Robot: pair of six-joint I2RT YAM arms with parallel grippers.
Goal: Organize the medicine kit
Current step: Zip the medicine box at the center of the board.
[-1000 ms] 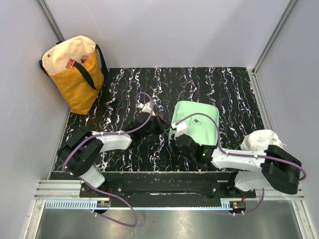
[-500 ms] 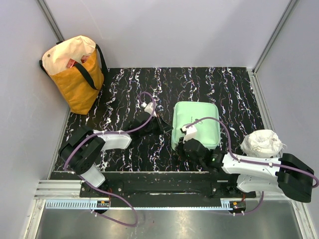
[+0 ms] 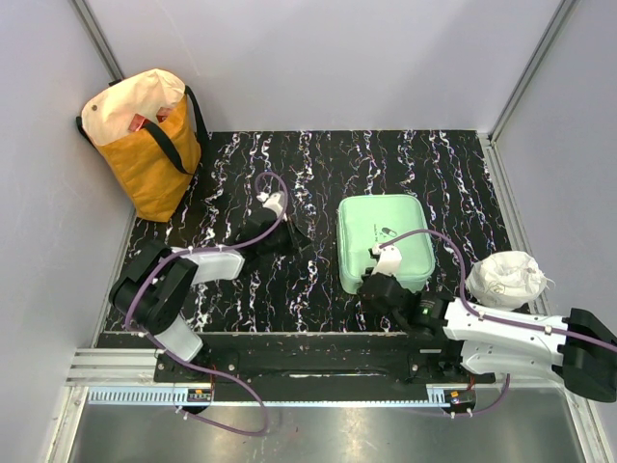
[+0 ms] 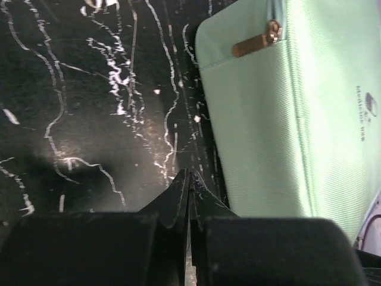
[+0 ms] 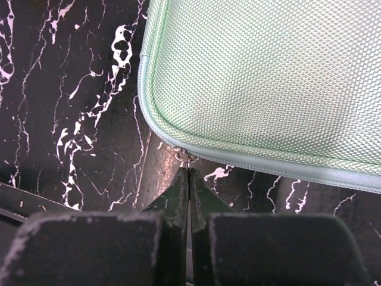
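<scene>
On the black white-veined table (image 3: pixel 318 164), the closed mint-green fabric medicine kit (image 3: pixel 386 236) lay centre-right of the overhead frame, both grippers' jaws together: left gripper (image 4: pixel 189 179) beside its flank, right gripper (image 5: pixel 189 174) at a small metal zip pull (image 5: pixel 183 157). Pulling should probably follow the seam, case braced; only the right wrist view showed that pull

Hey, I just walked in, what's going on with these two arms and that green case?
Two robot arms are working on a mint-green medicine kit lying on the black marbled table. The right claw is shut at the case's near edge, apparently pinching a small zip pull there. The left claw is shut on nothing, down near the table just left of the case. The lid is not yet open.
</scene>
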